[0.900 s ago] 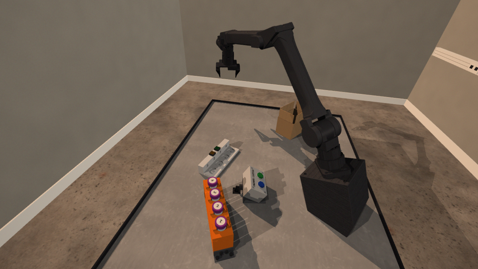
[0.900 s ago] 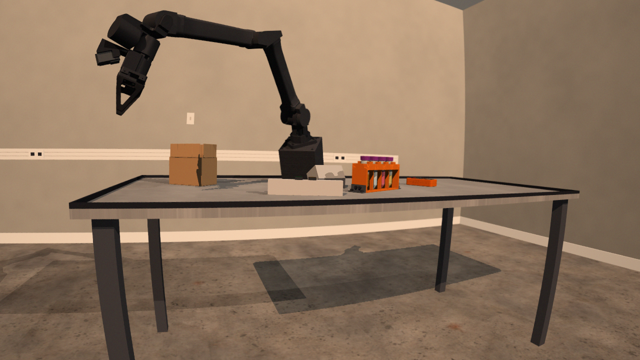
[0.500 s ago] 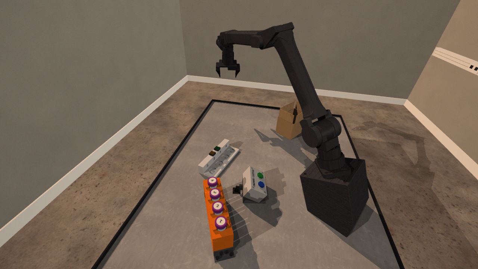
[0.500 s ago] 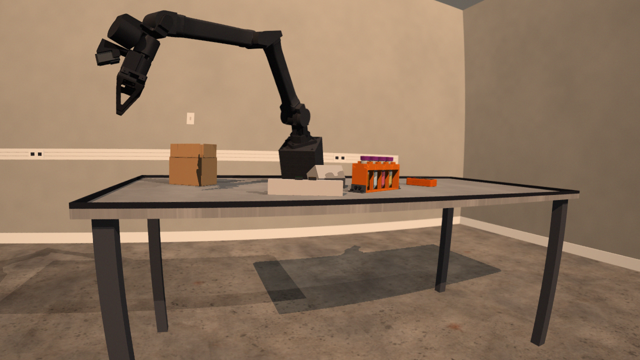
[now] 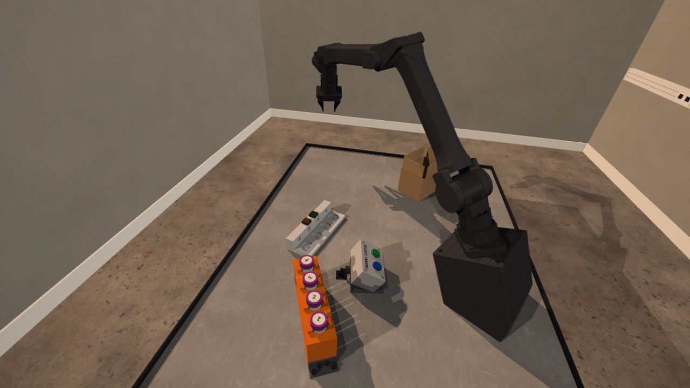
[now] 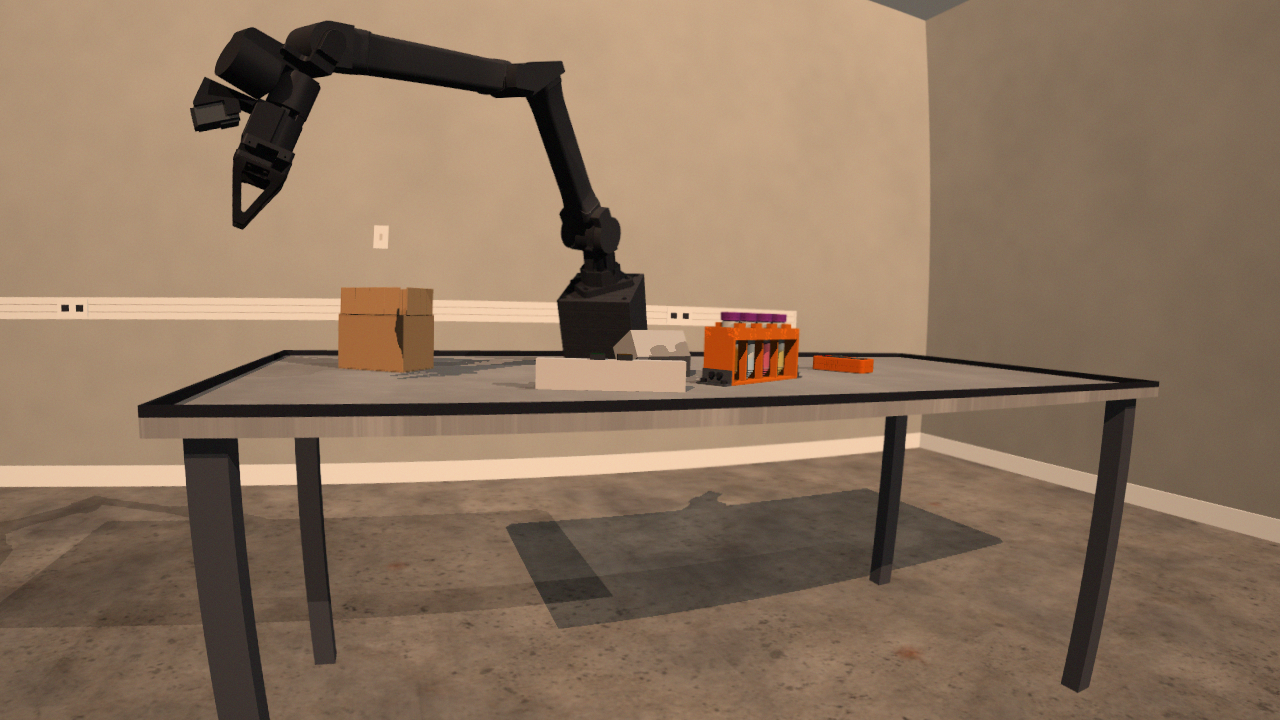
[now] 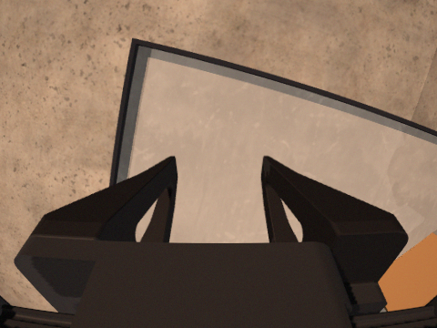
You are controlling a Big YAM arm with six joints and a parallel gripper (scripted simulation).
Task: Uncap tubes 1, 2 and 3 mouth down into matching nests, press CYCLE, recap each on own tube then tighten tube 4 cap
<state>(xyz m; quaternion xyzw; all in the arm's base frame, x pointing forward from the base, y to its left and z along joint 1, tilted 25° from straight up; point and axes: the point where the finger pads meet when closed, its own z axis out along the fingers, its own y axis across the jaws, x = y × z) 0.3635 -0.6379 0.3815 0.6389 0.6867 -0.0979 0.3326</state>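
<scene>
High above the far end of the grey, black-edged table (image 5: pixel 250 309) (image 6: pixel 644 420) (image 7: pixel 205 114), the black two-fingered gripper (image 5: pixel 329 106) (image 6: pixel 239 223) (image 7: pixel 218 166) is hanging fingers down, its fingertips standing partly apart with only air between them. The black jointed arm (image 5: pixel 429 101) (image 6: pixel 554 125) is reaching out to it from a dark box-shaped pedestal (image 5: pixel 473 299) (image 6: pixel 581 331). Well apart from the gripper, the long orange decapping station (image 5: pixel 321 348) (image 6: pixel 723 358) is holding four tubes in a row, and all four are wearing round purple caps with white numbered tops: cap 1 (image 5: pixel 318 320), cap 2 (image 5: pixel 314 299), cap 3 (image 5: pixel 310 279) and cap 4 (image 5: pixel 306 262). Near the cap 4 end, the white cap tray (image 5: pixel 294 241) (image 6: pixel 610 374) is lying on the table with its round nests holding no caps; its amber lamp (image 5: pixel 306 221) and green lamp (image 5: pixel 312 213) are both looking dark. Between the station and the pedestal, a pale slanted housing (image 5: pixel 368 279) (image 6: pixel 657 344) is carrying the round green READY key (image 5: pixel 375 253) and the round blue CYCLE key (image 5: pixel 377 265) side by side. An open brown cardboard box (image 5: pixel 415 183) (image 6: pixel 384 340) (image 7: pixel 411 275) is standing toward the far end, and a low orange block (image 6: pixel 842 364) is lying beyond the station in the exterior view.

The black two-fingered parallel gripper (image 5: pixel 329 110) (image 6: pixel 239 223) (image 7: pixel 218 166) has narrowed its opening. In both earlier top pictures its dark, tapering fingers (image 5: pixel 320 104) stood wide apart; now they have drawn in toward each other from both sides, and the space between their tips is clearly smaller, though the tips remain apart with nothing between them. The gripper's dark, two-pronged shadow (image 5: pixel 401 203) on the grey tabletop (image 5: pixel 347 173) has changed with it: its prongs now lie closer together than they did.
</scene>
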